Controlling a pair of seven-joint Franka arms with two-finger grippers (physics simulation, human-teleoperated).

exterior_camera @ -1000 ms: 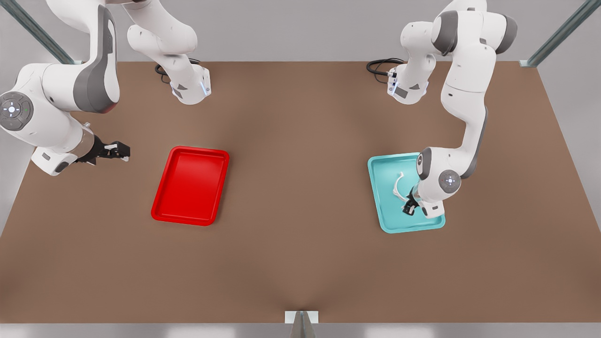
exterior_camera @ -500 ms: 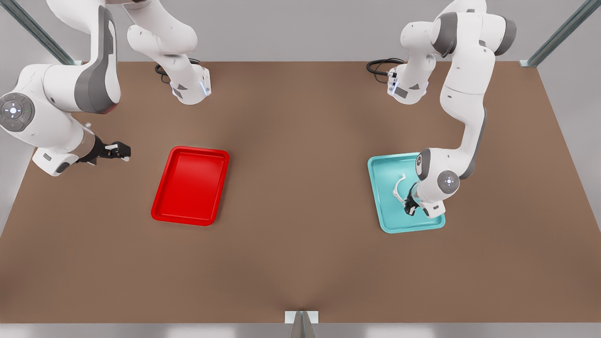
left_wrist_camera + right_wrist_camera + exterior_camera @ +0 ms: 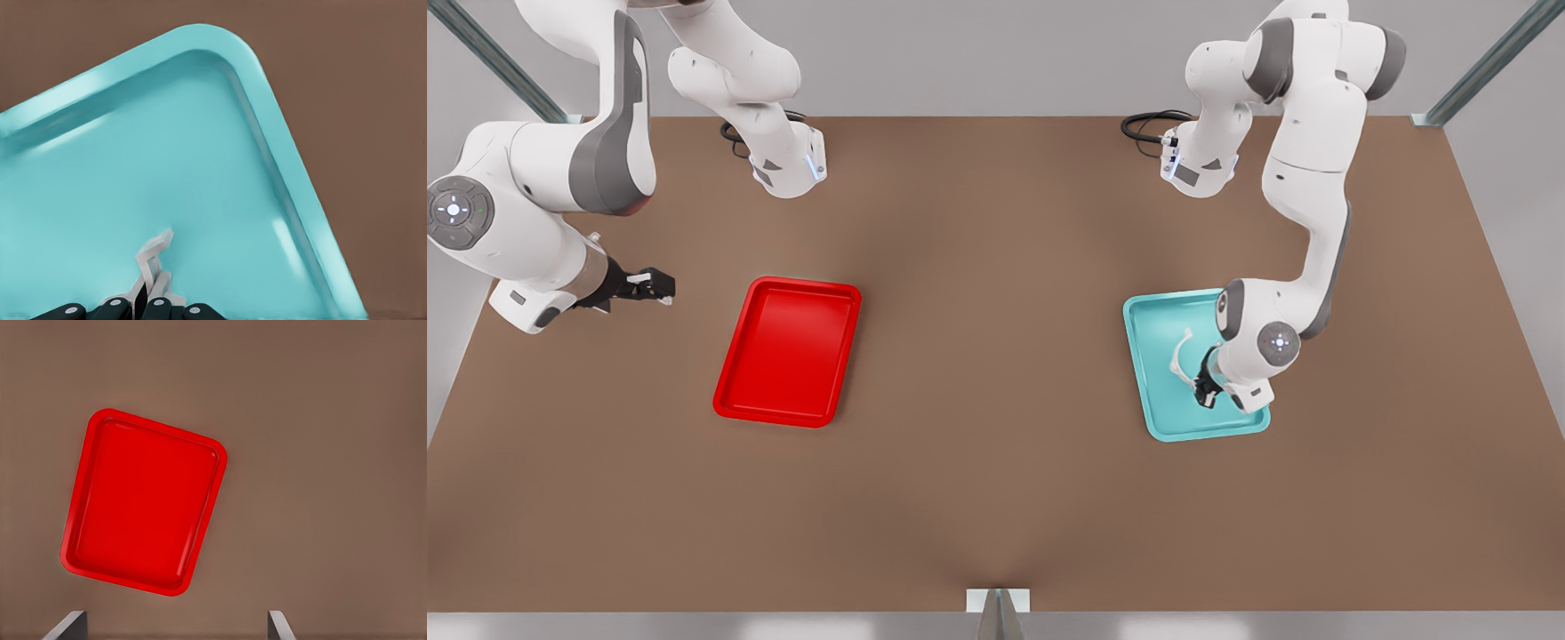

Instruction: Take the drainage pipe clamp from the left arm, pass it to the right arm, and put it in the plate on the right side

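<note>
Left gripper (image 3: 1204,391) inside teal tray (image 3: 1152,356), right of desk's middle in front view; fingers (image 3: 155,309) pinched together on one end of clamp (image 3: 1181,354). Clamp's free end (image 3: 155,245) juts out over tray floor; whether it touches floor cannot be told. Right gripper (image 3: 660,286) hovers near desk's edge at front view's left, well apart from plate (image 3: 787,351), waiting; fingers (image 3: 67,627) spread apart, nothing between. Plate bare, lying on desk (image 3: 996,356) between both grippers.
</note>
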